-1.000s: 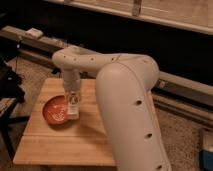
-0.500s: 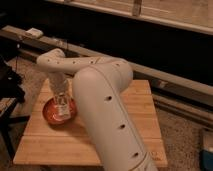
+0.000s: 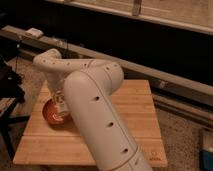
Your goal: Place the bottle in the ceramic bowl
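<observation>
The orange-red ceramic bowl (image 3: pixel 50 113) sits on the left part of the wooden table (image 3: pixel 135 110). My gripper (image 3: pixel 60 104) hangs straight down over the bowl's right half, at the end of the big white arm (image 3: pixel 92 100) that covers the table's middle. It is opening around the small pale bottle (image 3: pixel 61 115), whose lower end reaches down inside the bowl. The arm hides the bowl's right rim.
A long dark rail with a pale ledge (image 3: pixel 165 82) runs behind the table. A dark stand (image 3: pixel 10 90) is at the left, close to the table's corner. A blue and white object (image 3: pixel 207 150) lies on the floor at the right.
The arm has swung left and down. The gripper with the bottle has moved from the bowl's right edge to over the bowl and lower into it.
</observation>
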`<state>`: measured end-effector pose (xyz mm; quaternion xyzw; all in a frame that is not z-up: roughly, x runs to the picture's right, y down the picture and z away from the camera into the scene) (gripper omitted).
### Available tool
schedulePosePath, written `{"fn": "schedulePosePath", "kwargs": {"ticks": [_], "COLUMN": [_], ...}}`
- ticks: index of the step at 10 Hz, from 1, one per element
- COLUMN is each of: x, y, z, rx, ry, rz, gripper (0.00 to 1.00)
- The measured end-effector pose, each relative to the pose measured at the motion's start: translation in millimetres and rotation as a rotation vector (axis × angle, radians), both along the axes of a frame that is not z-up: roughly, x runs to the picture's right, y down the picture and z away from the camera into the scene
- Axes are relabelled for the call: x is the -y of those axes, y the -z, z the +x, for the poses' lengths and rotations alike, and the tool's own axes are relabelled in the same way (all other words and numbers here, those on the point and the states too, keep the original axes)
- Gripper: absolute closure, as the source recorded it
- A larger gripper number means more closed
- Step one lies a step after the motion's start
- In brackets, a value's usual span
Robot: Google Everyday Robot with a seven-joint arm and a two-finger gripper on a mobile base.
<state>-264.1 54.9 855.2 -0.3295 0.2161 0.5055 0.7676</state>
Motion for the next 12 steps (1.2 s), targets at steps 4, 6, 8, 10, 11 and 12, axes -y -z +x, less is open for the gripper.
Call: {"fn": "schedulePosePath", "kwargs": {"ticks": [4, 6, 8, 10, 11, 12], "x": [4.0, 3.9, 4.1, 4.5, 3.9, 3.8], "y": [-0.8, -0.4, -0.6, -0.6, -0.3, -0.2], "z": [-1.4, -1.5, -1.9, -1.0, -2.5, -3.0], "rx": [0.055, 0.056, 0.057, 0.056, 0.057, 0.058], "ry": [-0.015, -0.015, -0.017, -0.018, -0.016, -0.015], "rz": [0.02, 0.019, 0.02, 0.02, 0.02, 0.02], "gripper": [0.24, 0.24, 0.24, 0.24, 0.24, 0.24]}}
